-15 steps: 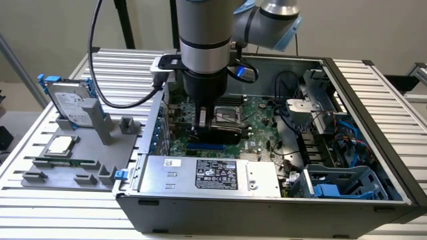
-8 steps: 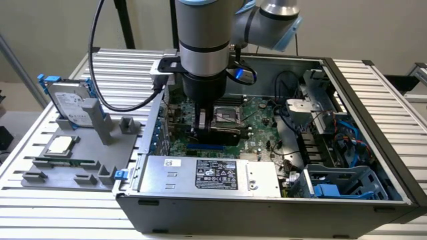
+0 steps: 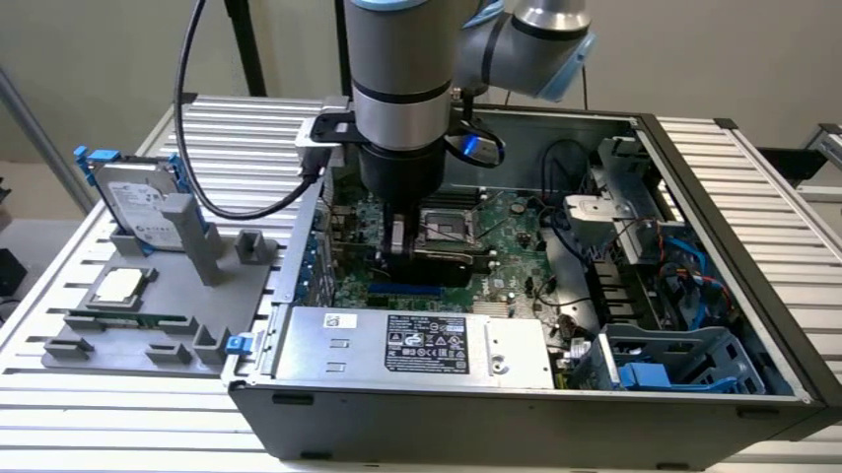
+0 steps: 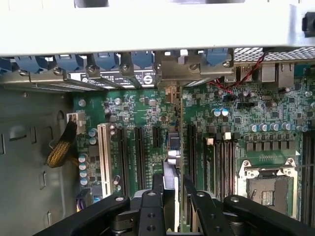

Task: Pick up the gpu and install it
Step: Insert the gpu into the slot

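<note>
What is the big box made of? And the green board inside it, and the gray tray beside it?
Box: looks like sheet metal with a dark gray coat, going by its thin folded edges.
Board: likely stiff circuit-board laminate, glossy green, dotted with soldered parts.
Tray: probably matte gray plastic, since its posts look chunky and moulded, though I can't be sure.

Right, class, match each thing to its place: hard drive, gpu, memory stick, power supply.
1 hard drive
2 gpu
3 memory stick
4 power supply

A in the fixture, beside the chip
B held in the gripper over the motherboard
C propped up at the fixture's far end
D inside the case, against its near wall

Pairs: 1-C, 2-B, 3-A, 4-D
</note>
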Controlling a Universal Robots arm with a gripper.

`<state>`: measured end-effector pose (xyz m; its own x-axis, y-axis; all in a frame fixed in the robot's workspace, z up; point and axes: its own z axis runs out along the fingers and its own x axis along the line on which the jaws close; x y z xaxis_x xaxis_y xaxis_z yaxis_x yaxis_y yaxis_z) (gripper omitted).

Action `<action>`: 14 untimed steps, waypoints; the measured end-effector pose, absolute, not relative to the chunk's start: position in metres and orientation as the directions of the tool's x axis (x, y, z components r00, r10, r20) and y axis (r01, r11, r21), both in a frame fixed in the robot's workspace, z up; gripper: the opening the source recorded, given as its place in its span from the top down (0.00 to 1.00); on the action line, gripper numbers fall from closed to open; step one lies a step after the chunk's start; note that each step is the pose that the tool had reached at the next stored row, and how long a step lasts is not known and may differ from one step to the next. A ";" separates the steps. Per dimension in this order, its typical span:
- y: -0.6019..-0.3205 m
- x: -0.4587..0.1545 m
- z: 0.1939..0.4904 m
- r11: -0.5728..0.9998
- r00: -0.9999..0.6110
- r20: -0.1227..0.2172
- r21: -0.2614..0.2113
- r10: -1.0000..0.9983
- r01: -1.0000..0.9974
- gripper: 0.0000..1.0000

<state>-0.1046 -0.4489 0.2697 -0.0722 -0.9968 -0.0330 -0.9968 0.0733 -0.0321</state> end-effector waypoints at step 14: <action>-0.446 -0.106 0.263 0.071 -0.070 -0.032 -0.031 -0.997 -0.997 1.00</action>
